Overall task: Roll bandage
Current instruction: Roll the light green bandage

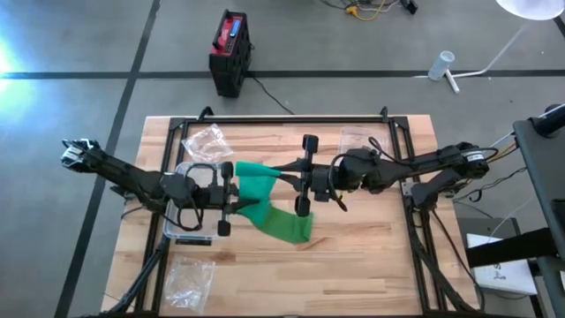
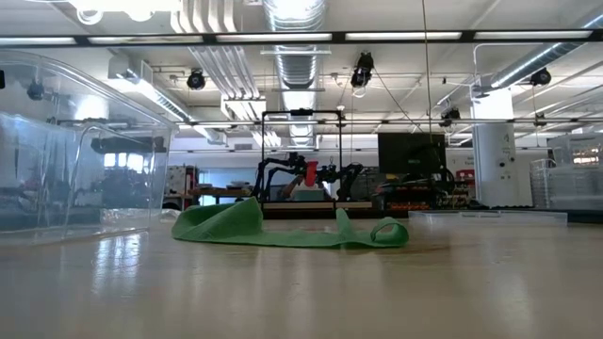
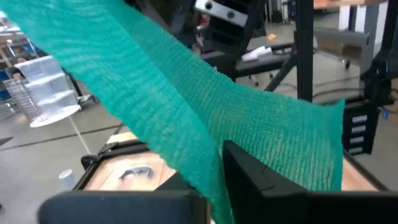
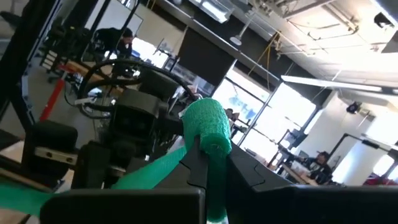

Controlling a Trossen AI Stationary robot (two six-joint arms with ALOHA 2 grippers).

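Note:
A green elastic bandage [image 1: 265, 190] stretches between my two grippers above the table's middle. Its loose tail [image 1: 290, 225] lies on the wood, and the low view shows that tail [image 2: 283, 229] resting flat with a curled end [image 2: 391, 231]. My left gripper [image 1: 228, 193] is shut on the flat strip [image 3: 186, 112]. My right gripper [image 1: 303, 177] is shut on the rolled-up end [image 4: 208, 127]. Neither gripper shows in the low view. My left gripper pinches the flat strip between its two fingers [image 3: 267, 180], where the strip [image 3: 208, 180] drops down between them. From there the strip runs up and away, spread wide and fairly taut, toward the other arm. One layer or several, I cannot tell. My right gripper pinches the small rolled end [image 4: 211, 140] of the bandage between its two fingers [image 4: 196, 165]. The roll stands up above the fingertips, lifted clear of the table. The unrolled strip [image 4: 143, 174] trails from it toward my left gripper.
A clear plastic box [image 1: 190, 212] sits under my left gripper and looms at the left of the low view [image 2: 66, 151]. Clear plastic bags lie at the far left [image 1: 207, 141] and near left [image 1: 190, 276], and a clear plastic box or lid at the far right. A black frame [image 1: 291, 119] borders the table.

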